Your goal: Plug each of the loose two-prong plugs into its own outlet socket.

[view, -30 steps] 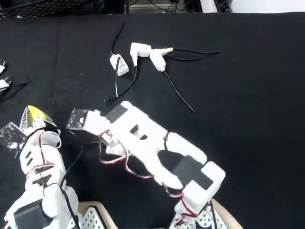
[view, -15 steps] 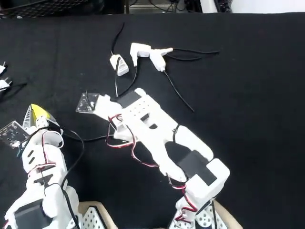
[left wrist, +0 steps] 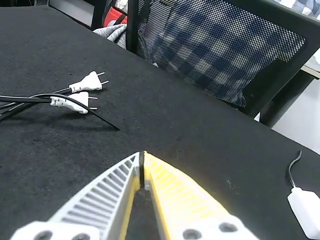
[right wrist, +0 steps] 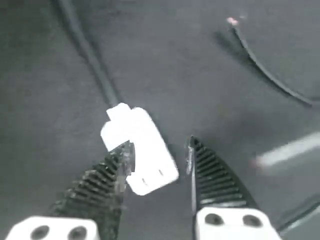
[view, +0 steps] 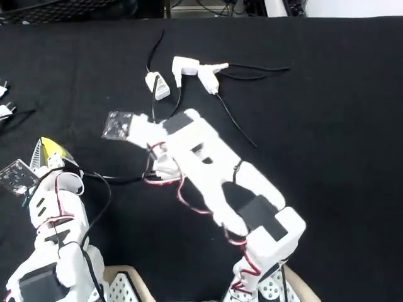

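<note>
In the high view the right arm (view: 211,173) crosses from lower right toward the centre. It is made of blocky white plastic shells with black servo faces and loops of red and white wire (view: 165,180), and a small circuit board (view: 118,124) sits at its tip. The left arm (view: 53,233), at lower left, is white with dark slotted covers. The left gripper (left wrist: 142,161) is half white and half yellow, both halves ribbed. The right gripper (right wrist: 159,147) is black and serrated, on white bases with screw holes.

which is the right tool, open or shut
Open: the right tool has its fingers apart, the white socket lying unclamped beside one.
</note>
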Motion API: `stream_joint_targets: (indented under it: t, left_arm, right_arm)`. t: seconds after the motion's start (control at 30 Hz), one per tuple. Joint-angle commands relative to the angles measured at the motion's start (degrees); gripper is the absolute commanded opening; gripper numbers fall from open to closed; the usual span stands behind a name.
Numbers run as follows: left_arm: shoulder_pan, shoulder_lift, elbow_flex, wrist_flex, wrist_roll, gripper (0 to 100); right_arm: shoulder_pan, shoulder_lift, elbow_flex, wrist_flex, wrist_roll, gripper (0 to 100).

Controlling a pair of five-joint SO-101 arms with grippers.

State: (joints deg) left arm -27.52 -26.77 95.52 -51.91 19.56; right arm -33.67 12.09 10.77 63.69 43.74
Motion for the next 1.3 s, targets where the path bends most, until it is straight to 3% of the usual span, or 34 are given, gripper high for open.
stream_joint_targets:
  t: [0.0,0.1,0.23,0.37,0.5,0.57,0.77,1.03,1.1,1.27]
  left_arm:
    - [0.31,-0.35,0.84,-1.14,0.09,3]
    - [-0.48,-0.79,0.84,-1.14,0.00,3]
    - [-5.58,-0.88,0.84,-1.14,0.18,3]
    - [-11.65,-0.88,0.84,0.53,-0.70,4]
    - [-13.14,-0.97,-1.89,15.12,-17.67,19]
    - [-13.32,-0.97,-4.97,24.44,-21.63,26]
    - [-20.53,-0.97,-19.65,46.59,-26.73,26]
    - [-24.13,-0.88,-56.13,88.79,-38.59,26]
    - [-24.31,-0.26,-63.96,93.36,-41.23,26]
    - [-23.96,2.11,-73.01,92.04,-50.55,26]
  right_arm:
    - [6.15,-1.01,-1.71,-0.70,-8.88,15.5]
    - [10.90,-1.27,0.04,-0.18,-16.62,15.2]
    - [13.63,-1.19,5.41,-1.32,-19.69,15.2]
    - [15.21,-1.45,14.46,-11.60,-25.85,15.2]
    - [15.30,-3.74,17.89,-16.53,-26.81,15.2]
    - [15.30,-5.14,19.91,-18.73,-26.81,15.2]
    - [15.30,-7.78,23.52,-22.15,-26.81,15.2]
    - [15.30,-7.78,23.52,-22.24,-26.81,15.2]
    - [15.30,-7.69,23.52,-22.24,-26.81,15.2]
    - [15.30,-7.69,23.60,-22.59,-26.81,15.2]
